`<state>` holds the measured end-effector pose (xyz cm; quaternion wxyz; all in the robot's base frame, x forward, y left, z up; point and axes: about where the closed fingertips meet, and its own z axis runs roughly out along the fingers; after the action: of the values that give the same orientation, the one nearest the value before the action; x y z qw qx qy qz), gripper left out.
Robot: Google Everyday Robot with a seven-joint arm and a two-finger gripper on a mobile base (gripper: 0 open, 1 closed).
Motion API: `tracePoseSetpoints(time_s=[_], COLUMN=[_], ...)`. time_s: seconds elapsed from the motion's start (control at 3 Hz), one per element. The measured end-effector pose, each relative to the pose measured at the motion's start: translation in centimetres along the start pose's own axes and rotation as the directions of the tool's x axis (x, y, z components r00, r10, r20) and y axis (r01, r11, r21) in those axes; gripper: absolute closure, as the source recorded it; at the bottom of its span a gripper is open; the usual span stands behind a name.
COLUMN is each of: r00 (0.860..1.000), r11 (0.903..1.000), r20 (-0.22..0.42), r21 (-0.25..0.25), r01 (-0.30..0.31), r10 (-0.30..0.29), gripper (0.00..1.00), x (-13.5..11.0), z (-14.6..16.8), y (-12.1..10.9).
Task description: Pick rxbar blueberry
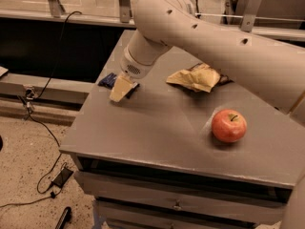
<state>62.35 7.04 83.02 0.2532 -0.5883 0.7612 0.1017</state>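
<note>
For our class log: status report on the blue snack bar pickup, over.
Gripper low at blue bar, table edge. Bar flat, partly hidden. Bag, apple well clear.

Robot arm (205, 46): thick tubular links, smooth off-white shell, rounded at the elbow. Small dark round recesses spaced along the shell. Near the tip the arm narrows to a ringed wrist collar (135, 67) with a patch of fine perforations. The end effector (121, 88) is pale yellow, wedge-shaped, tapering downward; sits at left edge of tabletop (157, 128)
</note>
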Motion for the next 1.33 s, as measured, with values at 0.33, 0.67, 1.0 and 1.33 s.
tracePoseSetpoints(time_s=[0.33,0.67,1.0,1.33], r00=[1.0,1.0,1.0,0.999], r11=[1.0,1.0,1.0,0.9999], r20=[0.003,0.003,0.003,0.048], r21=[-0.007,-0.007,-0.007,0.008], r01=[-0.001,-0.001,-0.001,-0.006], r10=[0.001,0.001,0.001,0.006], gripper=[0.64,0.88,1.0,1.0], x=[-0.1,-0.2,-0.2,0.4], z=[0.0,-0.2,-0.2,-3.0], y=[0.1,0.0,0.0,-1.0])
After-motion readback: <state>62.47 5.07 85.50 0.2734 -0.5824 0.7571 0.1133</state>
